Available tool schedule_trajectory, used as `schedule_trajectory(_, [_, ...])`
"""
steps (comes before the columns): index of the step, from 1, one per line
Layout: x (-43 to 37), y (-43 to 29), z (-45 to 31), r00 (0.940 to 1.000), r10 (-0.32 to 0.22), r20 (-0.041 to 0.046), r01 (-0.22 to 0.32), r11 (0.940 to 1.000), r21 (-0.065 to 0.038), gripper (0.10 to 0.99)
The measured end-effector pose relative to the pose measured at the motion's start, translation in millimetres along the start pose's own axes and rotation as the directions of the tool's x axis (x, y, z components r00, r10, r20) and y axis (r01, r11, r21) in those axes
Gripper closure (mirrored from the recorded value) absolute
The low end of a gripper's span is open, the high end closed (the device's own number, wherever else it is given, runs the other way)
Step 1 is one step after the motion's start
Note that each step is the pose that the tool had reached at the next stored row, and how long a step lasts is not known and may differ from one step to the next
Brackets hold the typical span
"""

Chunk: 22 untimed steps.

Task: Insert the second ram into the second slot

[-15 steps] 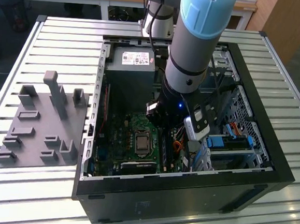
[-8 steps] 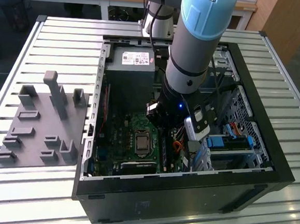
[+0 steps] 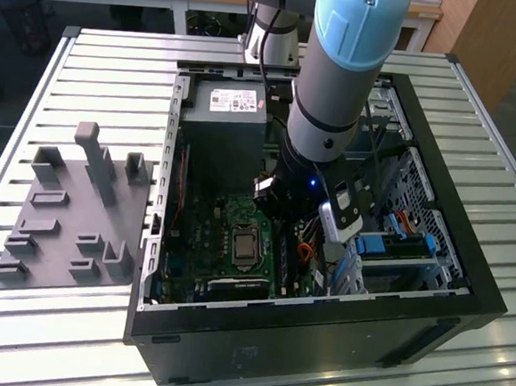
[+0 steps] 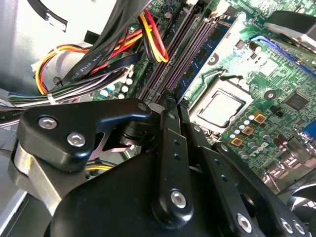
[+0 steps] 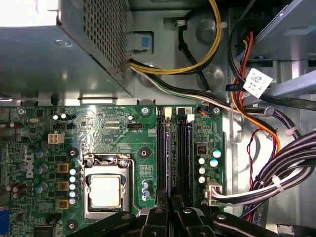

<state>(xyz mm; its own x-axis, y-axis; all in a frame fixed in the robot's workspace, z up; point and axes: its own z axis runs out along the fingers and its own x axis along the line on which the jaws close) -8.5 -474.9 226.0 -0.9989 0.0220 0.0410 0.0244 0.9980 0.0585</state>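
Second ram (image 4: 197,66), edge-up just beside the processor socket (image 4: 217,107): probably light, stiff and fragile, best held by its flat faces. Whether the gripper (image 4: 175,104), close over it, clamps it cannot be told.

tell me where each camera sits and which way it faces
exterior view: off the arm, above the open case, looking down in; arm reaches in
first wrist view: on the wrist, squarely facing the motherboard; gripper shows
second wrist view: on the wrist, slanting past the gripper onto the motherboard
both wrist views share cpu socket, ram slots
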Motion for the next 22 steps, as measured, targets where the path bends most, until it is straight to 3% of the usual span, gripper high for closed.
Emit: schedule_trajectory(22, [-2.3,1.9,2.5,1.0,-0.003,-0.0019,0.003,1.0,0.0,0.949])
